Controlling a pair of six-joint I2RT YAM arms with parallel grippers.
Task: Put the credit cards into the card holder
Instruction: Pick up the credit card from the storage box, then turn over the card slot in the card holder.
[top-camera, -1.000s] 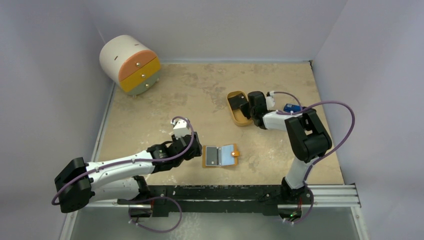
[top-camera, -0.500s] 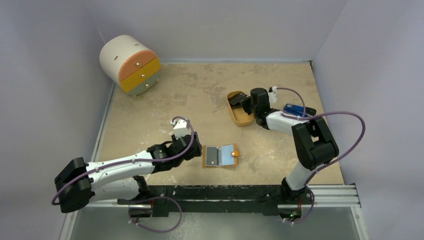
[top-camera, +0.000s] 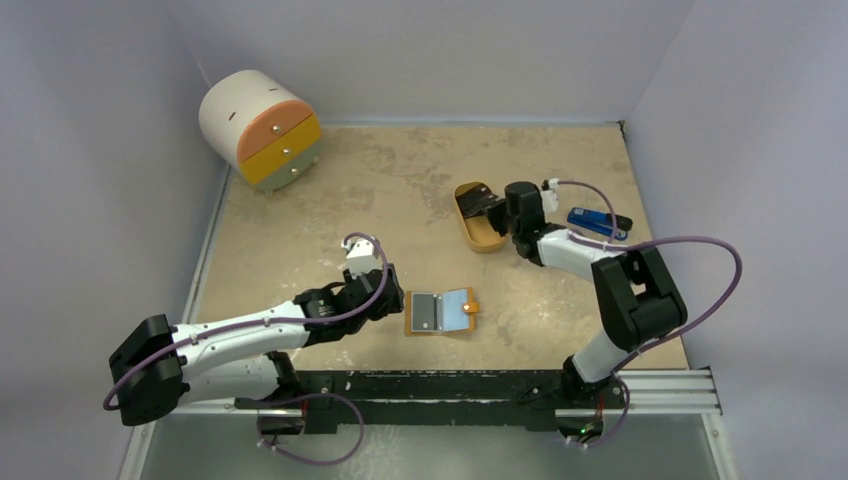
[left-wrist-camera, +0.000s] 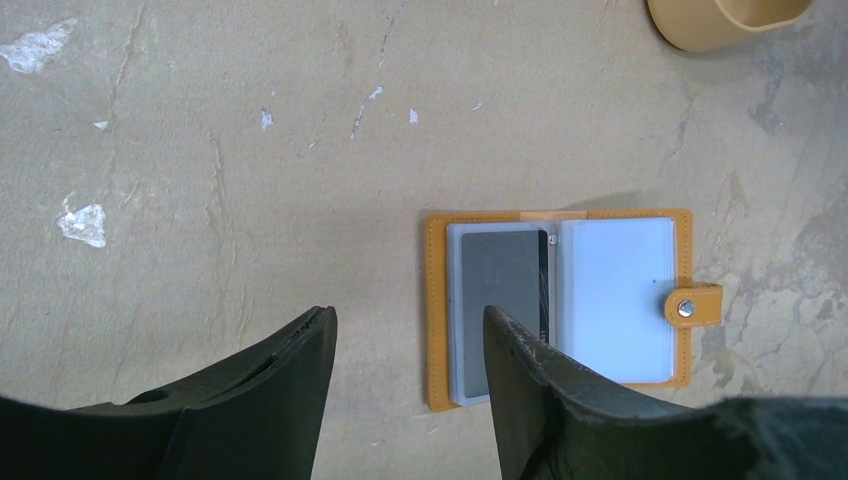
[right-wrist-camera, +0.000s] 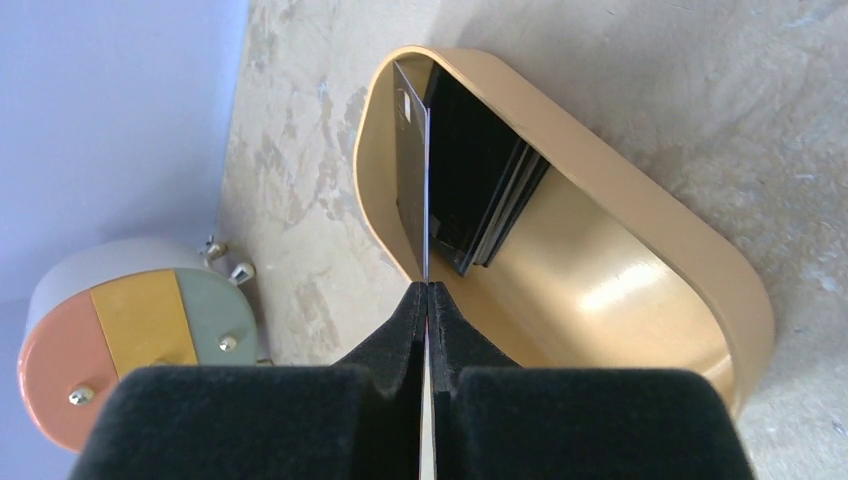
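Orange-tan leather: card holder (left-wrist-camera: 560, 300), spread flat on tabletop (left-wrist-camera: 200, 150), snap tab outward, pale pockets facing up. Likely left open for straight insertion. One dark card (left-wrist-camera: 500, 300) already seated in left-hand pocket.

Left end effector (left-wrist-camera: 410, 318) spread wide, gripping nothing, poised at holder's left edge; contact unclear. Probably placed there for pinning the holder during insertion.

Right end effector (right-wrist-camera: 428, 290) pinched tight on thin edge of a single credit card (right-wrist-camera: 412, 170), held upright at one end of oval tray (right-wrist-camera: 620, 190). Edge grip probably chosen for feeding the card end-first into a pocket.

More credit cards (right-wrist-camera: 485, 190) bunched inside tray, tilted against its wall. Tray well apart from holder.

Next, by judgement: carry across, line up with free pocket.
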